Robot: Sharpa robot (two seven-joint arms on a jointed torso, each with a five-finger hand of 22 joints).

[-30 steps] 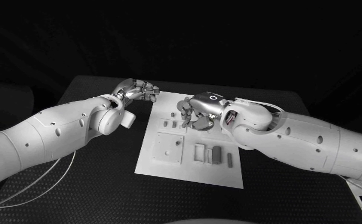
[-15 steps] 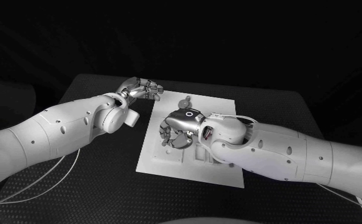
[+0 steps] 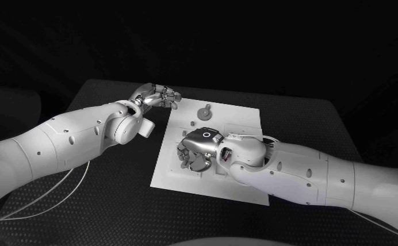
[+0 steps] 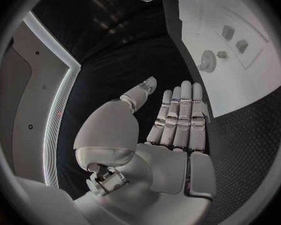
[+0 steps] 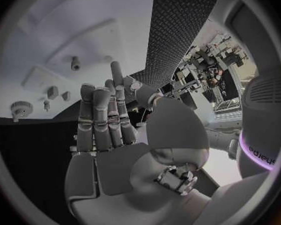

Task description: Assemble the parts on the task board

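The white task board (image 3: pixel 236 116) lies in the middle of the black table. A round gear-like part (image 3: pixel 205 111) sits on its far half. My right hand (image 3: pixel 196 151) hovers low over the board's near left part, fingers curled and holding a small peg; it hides the parts beneath it. The right wrist view shows that hand (image 5: pixel 106 125) above the board (image 5: pixel 65 25), with the gear (image 5: pixel 18 108), two small blocks (image 5: pixel 52 92) and a peg (image 5: pixel 75 63). My left hand (image 3: pixel 157 95) is just off the board's far left corner, empty; its fingers (image 4: pixel 178 110) lie straight and side by side.
The left wrist view shows the board (image 4: pixel 253 80) with the gear (image 4: pixel 208 61) and small blocks (image 4: pixel 242 46) beside it. Black textured table (image 3: pixel 99 200) surrounds the board. A thin cable (image 3: pixel 50 200) trails under my left arm.
My right hand has swung from the board's middle towards its near left part. My left hand has drifted slightly farther away.
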